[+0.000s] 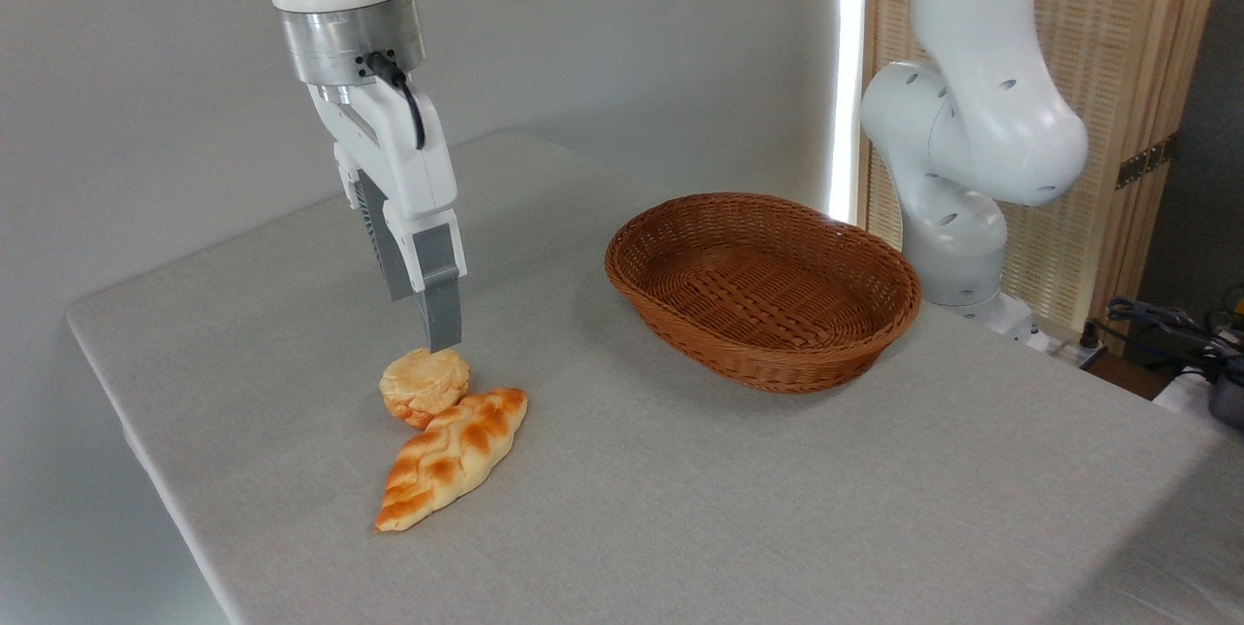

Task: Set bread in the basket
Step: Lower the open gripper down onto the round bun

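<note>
From the fixed camera, the bread (425, 386) is a small round bun, pale golden on its puffy, cracked top and a deeper orange around its base. It sits on the table (680, 469) at the left of the scene, touching the upper end of a longer braided loaf (453, 459), which is leaf-shaped with orange-brown stripes and lies at a slant toward the near edge. The gripper (437, 338) hangs straight above the bun, its grey fingers (442, 314) pointing down with the tip well above the bun's top edge. The fingers overlap from this angle, so whether they are apart or together cannot be told; they are not clamped around the bun.

The basket (880, 309) is oval, shallow and woven of reddish-brown wicker. It stands well apart from the bun, to the right and further back, with nothing inside.

The table is covered in a light grey cloth with a fine weave. Behind it is a plain pale wall. At the right the white robot base (962, 217) rises beside the table, in front of a slatted wooden screen (1118, 71), and some cables (1166, 324) lie at the far right edge
</note>
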Robot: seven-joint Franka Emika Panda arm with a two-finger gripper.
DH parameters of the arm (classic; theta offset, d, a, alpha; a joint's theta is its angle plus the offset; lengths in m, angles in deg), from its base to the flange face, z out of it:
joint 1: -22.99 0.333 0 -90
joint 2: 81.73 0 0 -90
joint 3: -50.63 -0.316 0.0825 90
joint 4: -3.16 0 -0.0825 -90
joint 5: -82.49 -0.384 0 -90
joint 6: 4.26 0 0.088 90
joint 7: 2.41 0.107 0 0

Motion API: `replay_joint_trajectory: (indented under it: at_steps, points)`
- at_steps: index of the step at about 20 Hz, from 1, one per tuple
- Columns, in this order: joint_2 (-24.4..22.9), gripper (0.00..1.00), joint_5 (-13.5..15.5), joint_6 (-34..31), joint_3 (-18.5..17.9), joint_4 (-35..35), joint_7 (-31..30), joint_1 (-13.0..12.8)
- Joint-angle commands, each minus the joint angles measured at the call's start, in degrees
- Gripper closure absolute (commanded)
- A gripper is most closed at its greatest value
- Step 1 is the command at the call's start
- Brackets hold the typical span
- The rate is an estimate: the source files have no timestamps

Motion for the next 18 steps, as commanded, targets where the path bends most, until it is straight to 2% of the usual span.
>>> replay_joint_trajectory:
  at_steps: [1,5,18]
  points:
    - [0.7,0.00,-1.6,1.6,0.4,0.3,-0.4,-0.8]
    - [0.8,0.00,-2.9,1.7,0.4,0.1,-0.7,-1.3]
    - [1.5,0.00,-3.0,2.0,1.1,0.0,-3.4,-1.6]
